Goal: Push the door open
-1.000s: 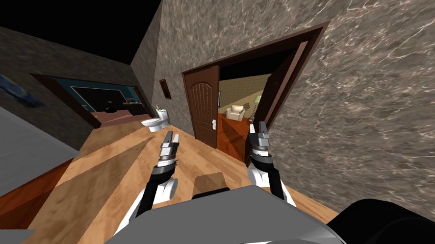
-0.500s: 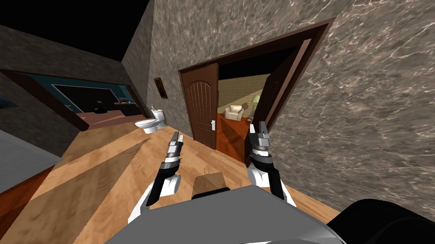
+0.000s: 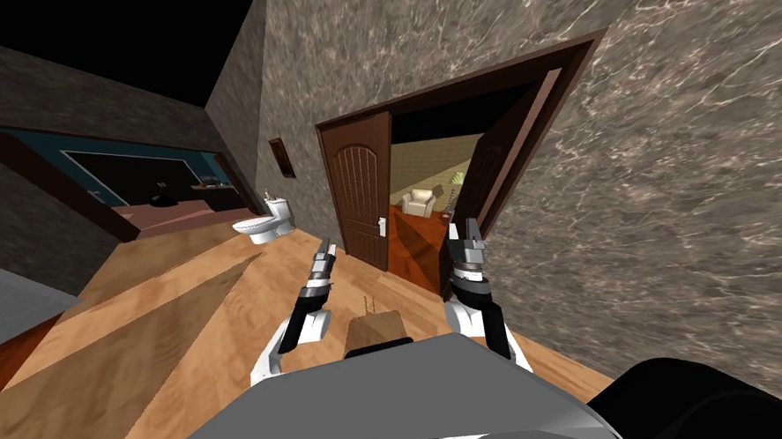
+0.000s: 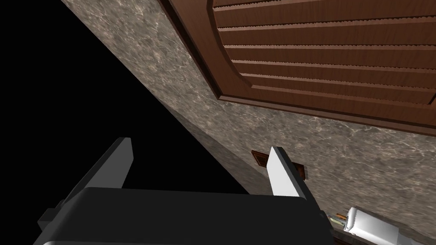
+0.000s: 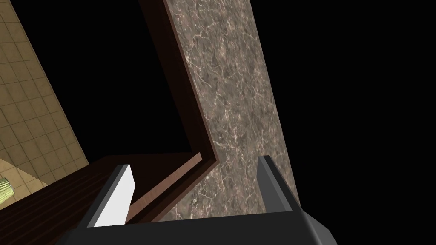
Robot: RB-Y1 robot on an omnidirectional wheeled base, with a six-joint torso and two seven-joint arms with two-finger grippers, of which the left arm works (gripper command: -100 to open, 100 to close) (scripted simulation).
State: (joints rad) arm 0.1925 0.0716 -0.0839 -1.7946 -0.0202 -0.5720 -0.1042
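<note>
Left gripper [image 3: 326, 247] has swung closer to shut door leaf [image 3: 359, 183], fingers apart; right gripper [image 3: 464, 228], fingers also apart, by open leaf [image 3: 484, 172]. Left-leaf push likely next.

Doorway [image 3: 434, 163]: a gap lies between the shut left leaf [image 3: 361, 183] and the right leaf [image 3: 486, 176], which is swung inward. Through the gap are a red-brown floor and an armchair [image 3: 421, 202] set well back. The right gripper [image 3: 462, 227], fingers spread, sits at the gap's right side, near the right leaf's edge and the dark frame [image 5: 189, 106]. The marbled wall [image 3: 691, 212] closes off all room beyond that. The left gripper [image 3: 328, 246], fingers spread, faces the panelled left leaf, with wood floor [image 3: 196, 302] free around it. A toilet [image 3: 262, 221] stands against the wall further left, apart from both arms.
</note>
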